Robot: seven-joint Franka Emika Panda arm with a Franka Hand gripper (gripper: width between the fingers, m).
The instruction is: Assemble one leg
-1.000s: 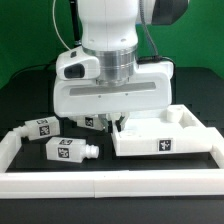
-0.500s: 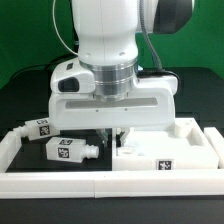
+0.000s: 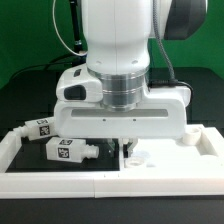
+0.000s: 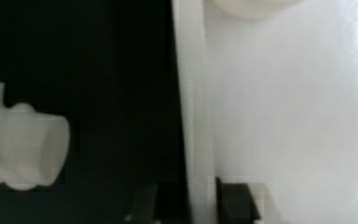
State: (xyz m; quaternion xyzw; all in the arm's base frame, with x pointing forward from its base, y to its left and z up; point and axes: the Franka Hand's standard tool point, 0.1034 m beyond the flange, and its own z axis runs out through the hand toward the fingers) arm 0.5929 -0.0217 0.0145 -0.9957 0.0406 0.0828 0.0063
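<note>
Black tabletop (image 3: 25, 105) underlies the arm (image 3: 120, 60), upright over the white tray (image 3: 170, 162); jaws' spacing unclear.

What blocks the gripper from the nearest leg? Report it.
Nothing visible does. The gripper hangs at the rim of the tray; the nearest leg lies apart on the exterior view's left, with only bare table between them.

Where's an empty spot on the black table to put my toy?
Free: the black strip between the front leg and the white rail; also the table behind the back leg. Crowded: under the gripper, where the fingers meet the tray piece.
</note>
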